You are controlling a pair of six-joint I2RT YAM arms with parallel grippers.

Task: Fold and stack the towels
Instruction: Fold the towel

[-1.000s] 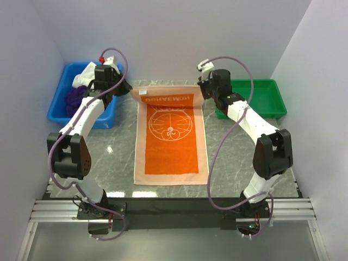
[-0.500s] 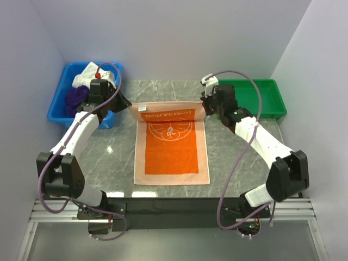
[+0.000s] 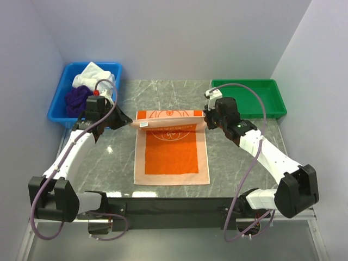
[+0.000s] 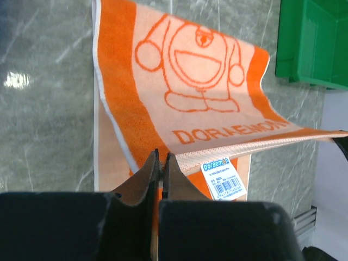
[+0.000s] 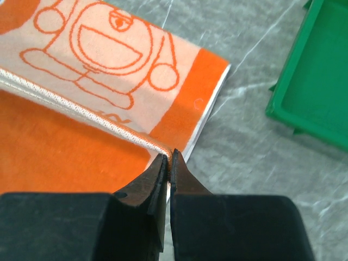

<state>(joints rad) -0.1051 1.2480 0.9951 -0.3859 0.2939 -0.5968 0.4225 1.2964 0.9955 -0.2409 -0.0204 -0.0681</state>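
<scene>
the near hem of the orange towel (image 3: 171, 163) lies flat on the table (image 3: 111, 163) at the lower centre of the top view, and it should serve as the anchor of the fold. higher in the frame, the far hem is lifted and stretched into a taut line between the two arms. the left gripper (image 3: 129, 120) is clenched on the hem's left corner, just beside the white label (image 4: 223, 179), and the right gripper (image 3: 205, 120) is clenched on its right corner. to fold well, i'd bring both corners toward the near hem level and at one pace, with the hem taut. then lay corner on corner before letting go, since a lag on one side would likely skew the fold. far off at upper left, the white towel (image 3: 92, 73) and purple towel (image 3: 76, 98) lie in the blue bin (image 3: 57, 113). the green tray (image 3: 277, 109) sits at upper right.
</scene>
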